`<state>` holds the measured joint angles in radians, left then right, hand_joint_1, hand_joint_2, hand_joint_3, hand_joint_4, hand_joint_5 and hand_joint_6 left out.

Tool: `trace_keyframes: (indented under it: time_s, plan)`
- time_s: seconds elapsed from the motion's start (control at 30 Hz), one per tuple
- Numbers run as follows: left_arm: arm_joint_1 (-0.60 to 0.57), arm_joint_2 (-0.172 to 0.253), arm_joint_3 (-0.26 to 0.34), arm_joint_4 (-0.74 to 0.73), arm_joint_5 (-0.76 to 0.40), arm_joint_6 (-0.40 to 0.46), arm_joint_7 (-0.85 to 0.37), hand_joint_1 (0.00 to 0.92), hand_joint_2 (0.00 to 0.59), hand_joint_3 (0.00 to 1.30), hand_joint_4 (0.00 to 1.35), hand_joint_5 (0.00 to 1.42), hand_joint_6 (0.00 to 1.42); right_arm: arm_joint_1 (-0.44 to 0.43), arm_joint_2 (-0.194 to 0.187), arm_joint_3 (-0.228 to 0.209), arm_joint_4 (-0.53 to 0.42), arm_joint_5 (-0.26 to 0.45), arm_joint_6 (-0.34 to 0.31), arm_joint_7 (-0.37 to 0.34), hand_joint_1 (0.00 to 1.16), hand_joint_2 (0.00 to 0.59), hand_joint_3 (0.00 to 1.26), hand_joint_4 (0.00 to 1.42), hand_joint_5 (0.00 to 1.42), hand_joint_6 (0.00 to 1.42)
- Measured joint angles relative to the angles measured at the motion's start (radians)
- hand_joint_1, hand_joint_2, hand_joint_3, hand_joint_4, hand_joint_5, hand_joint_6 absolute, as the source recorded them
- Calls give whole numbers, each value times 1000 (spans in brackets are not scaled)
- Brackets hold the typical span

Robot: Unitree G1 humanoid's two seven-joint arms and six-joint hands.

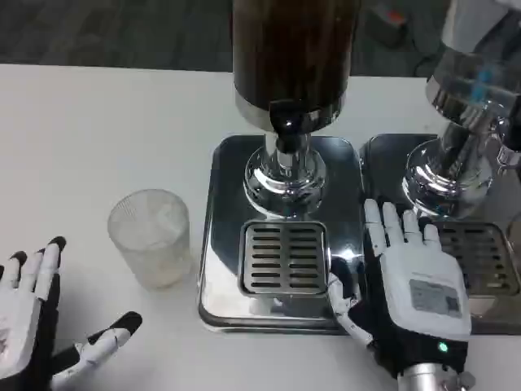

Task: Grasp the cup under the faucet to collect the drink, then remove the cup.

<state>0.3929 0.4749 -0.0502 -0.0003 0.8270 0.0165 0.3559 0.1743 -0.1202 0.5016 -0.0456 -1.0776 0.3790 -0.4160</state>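
A clear, empty plastic cup [152,237] stands upright on the white table, left of the dispenser's chrome base [220,220]. The black faucet [286,120] juts out under the dark drink tank [291,45], above the slotted drip grate [284,257]; nothing stands on the grate. My left hand [37,326] lies open at the bottom left, fingers spread, below and left of the cup and apart from it. My right hand [411,281] is open, palm down, between the two dispenser bases, right of the grate.
A second chrome dispenser [468,122] with its own drip grate [487,254] stands at the right edge. The white table [89,138] stretches left and behind the cup. Dark floor lies beyond the table's far edge.
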Motion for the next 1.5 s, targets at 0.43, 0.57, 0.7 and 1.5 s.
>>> trace_keyframes:
  time_s: [0.43, 0.57, 0.7, 1.5]
  plan:
    - [-12, 0, 0, 8, 0, 3, 0, 0, 113, 0, 0, 0, 0, -11, 14, -4, 7, 13, 4, 30, 251, 490, 0, 0, 0, 0]
    - [-12, 0, 0, 9, -2, 3, 0, 0, 116, 0, 0, 0, 0, -11, 22, -5, 8, 14, 9, 30, 251, 493, 0, 0, 0, 0]
    - [-12, 0, 1, 9, -12, 3, 0, 0, 116, 0, 0, 0, 0, -11, 32, -5, 8, 16, 9, 30, 252, 497, 0, 0, 0, 0]
    - [-125, 26, 95, 151, -234, -196, 28, 0, 82, 0, 0, 0, 0, -18, 82, -10, 61, 27, 28, 19, 278, 508, 0, 0, 0, 0]
